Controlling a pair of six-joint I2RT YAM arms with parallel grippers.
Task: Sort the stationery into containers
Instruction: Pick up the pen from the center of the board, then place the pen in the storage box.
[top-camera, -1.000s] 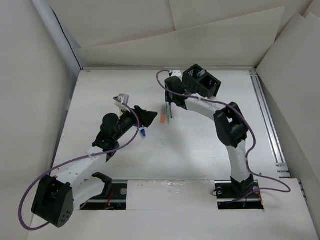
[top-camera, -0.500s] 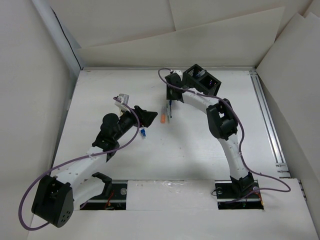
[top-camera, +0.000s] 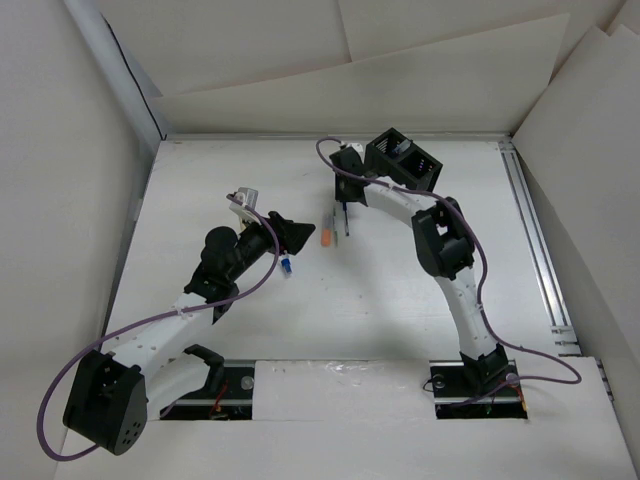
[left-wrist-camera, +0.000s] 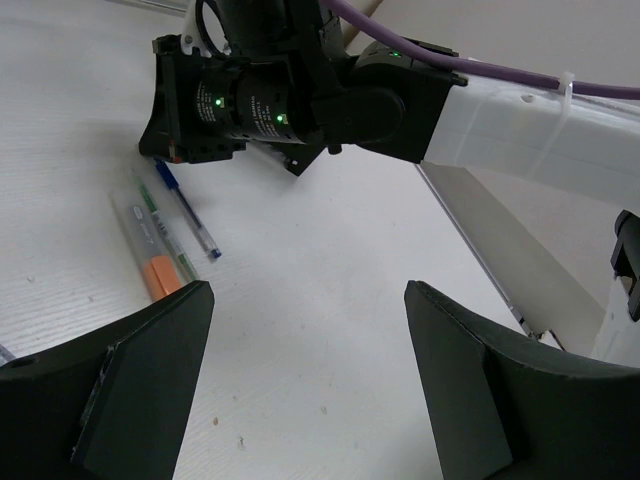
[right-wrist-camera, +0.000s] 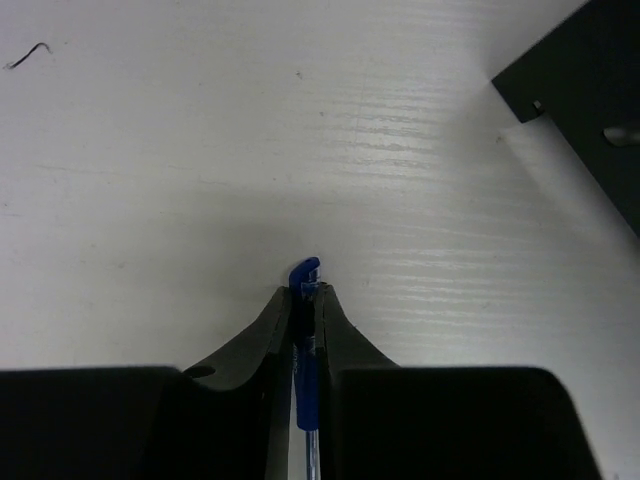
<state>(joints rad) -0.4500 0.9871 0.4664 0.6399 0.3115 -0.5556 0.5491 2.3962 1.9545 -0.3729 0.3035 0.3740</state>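
Where the overhead view starts on the left, the left gripper sits a little left of centre over the white table. Its jaws are spread wide and there is nothing between them. A stubby blue-and-white marker lies on the table just below it in the frame.

Further right, near the middle, a grey marker with an orange end lies flat. The left wrist view shows a thin green pen close alongside it. Just right of those is the blue pen, which slants down the frame from the right gripper. That gripper has closed its jaws on the pen. In its own wrist view they pinch the pen near the capped end, with the blue tip poking out past the fingertips. Whether the pen's other end touches the table cannot be told.

The black organiser stands to the upper right of centre, turned at an angle, just beside the right gripper and apart from the pen.
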